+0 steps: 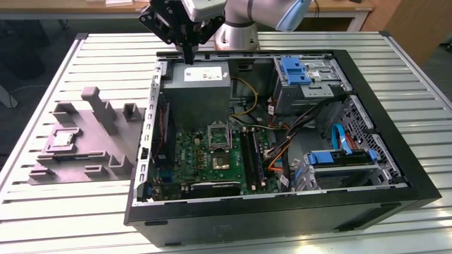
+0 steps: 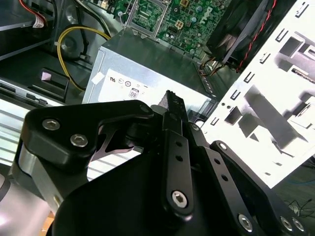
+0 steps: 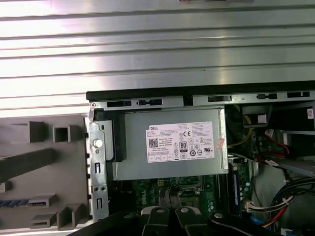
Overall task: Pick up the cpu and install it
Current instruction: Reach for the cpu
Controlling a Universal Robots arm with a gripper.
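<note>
The cpu, a small pale square, lies in a recess of the grey fixture block on the exterior view's left, outside the computer case. My gripper hangs far from it, over the back edge of the open case, just above the grey power supply. Its thin black fingers are pressed together with nothing between them in both wrist views. On the green motherboard, the cpu socket's open metal frame sits in front of the power supply, with the brownish empty socket itself nearer the front.
The black case wall rings the motherboard. Blue-tabbed drive cages and loose cables fill the case's right side. Grey posts rise from the fixture block. All of it rests on a slatted metal table.
</note>
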